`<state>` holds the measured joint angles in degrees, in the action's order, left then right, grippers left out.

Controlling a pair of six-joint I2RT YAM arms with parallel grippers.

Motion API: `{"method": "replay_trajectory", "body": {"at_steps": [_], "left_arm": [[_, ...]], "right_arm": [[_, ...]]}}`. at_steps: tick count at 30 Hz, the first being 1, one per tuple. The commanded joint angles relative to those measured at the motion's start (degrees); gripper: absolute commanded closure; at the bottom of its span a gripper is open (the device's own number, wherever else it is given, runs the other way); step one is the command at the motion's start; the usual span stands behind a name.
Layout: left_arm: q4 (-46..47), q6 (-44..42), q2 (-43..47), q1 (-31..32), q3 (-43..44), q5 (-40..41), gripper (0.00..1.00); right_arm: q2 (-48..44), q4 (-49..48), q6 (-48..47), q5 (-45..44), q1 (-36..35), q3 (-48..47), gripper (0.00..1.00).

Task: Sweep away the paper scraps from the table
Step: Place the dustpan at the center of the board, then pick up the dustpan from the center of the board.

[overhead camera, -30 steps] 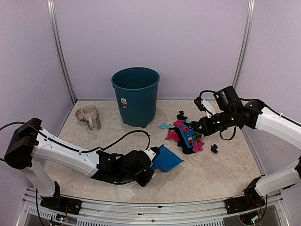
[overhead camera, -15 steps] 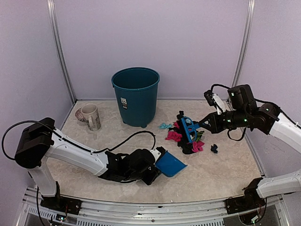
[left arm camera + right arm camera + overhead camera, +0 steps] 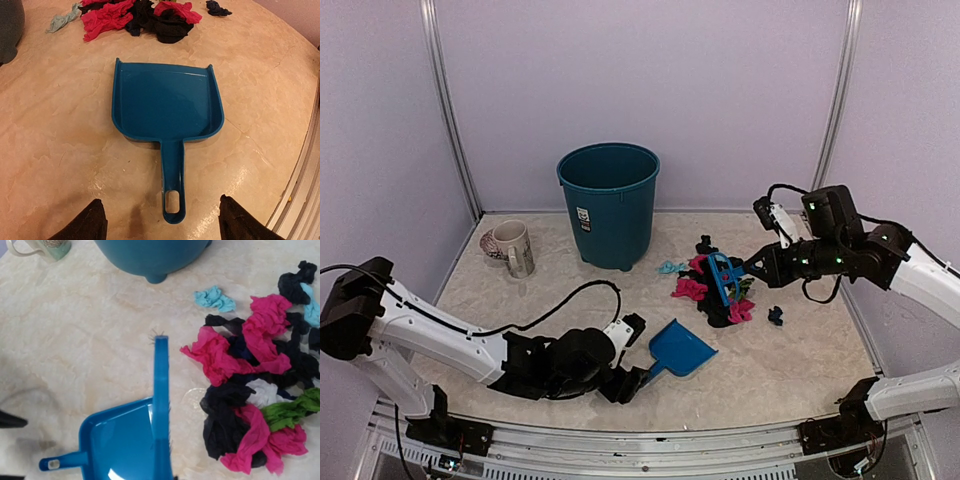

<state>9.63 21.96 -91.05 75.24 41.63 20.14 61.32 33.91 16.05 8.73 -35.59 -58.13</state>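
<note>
The left pincer stands wide and holds nothing. The tip of the dustpan handle lies just ahead of its gap. The pan rests flat on the surface, its long axis running straight away from that pincer, with the mouth facing the paper scraps. These lie heaped beyond the mouth, with bare marble between. The right pincer is clamped on the brush, which hangs at the pile's pan-ward side, so the right arm is much the nearer. I judge the stroke must drag the scraps toward the mouth, and the unheld pan may slide. Farther back, the bin carries a white sticker, unreadable. The mug shows no legible writing.
</note>
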Motion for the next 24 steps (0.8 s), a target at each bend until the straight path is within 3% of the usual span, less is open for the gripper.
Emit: {"method": "replay_trajectory", "body": {"at_steps": [1,11,18,24], "left_arm": [[5.81,3.46,0.65,3.14,-4.1,4.77,0.23],[33.48,-2.74,-5.86,6.58,-12.91,10.35,0.19],[41.57,1.5,-7.96,2.57,-14.08,-1.22,0.22],[42.29,0.44,-11.64,2.74,-12.58,0.05,0.22]], "right_arm": [[-0.55,-2.54,-0.55,-0.97,0.28,0.76,1.0],[-0.71,-3.23,-0.34,-0.66,0.35,1.24,1.0],[-1.91,-3.11,0.24,-1.1,0.33,2.11,1.0],[-1.96,-3.88,0.34,-0.9,0.35,2.67,1.0]]}}
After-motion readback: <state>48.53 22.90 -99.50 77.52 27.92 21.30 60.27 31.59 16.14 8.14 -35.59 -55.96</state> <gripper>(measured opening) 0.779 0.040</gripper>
